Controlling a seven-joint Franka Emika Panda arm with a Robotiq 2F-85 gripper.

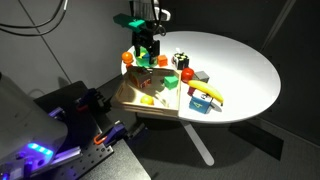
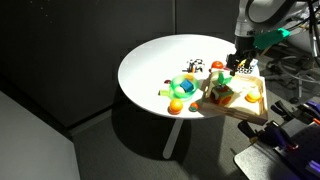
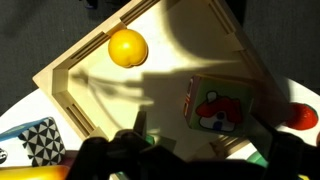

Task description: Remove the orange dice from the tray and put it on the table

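My gripper (image 1: 146, 52) hangs over the wooden tray (image 3: 120, 95), jaws spread wide and empty. The orange dice (image 1: 127, 58) sits at the tray's corner just beside the gripper, off to the right in the wrist view, so I'd shift sideways before descending.
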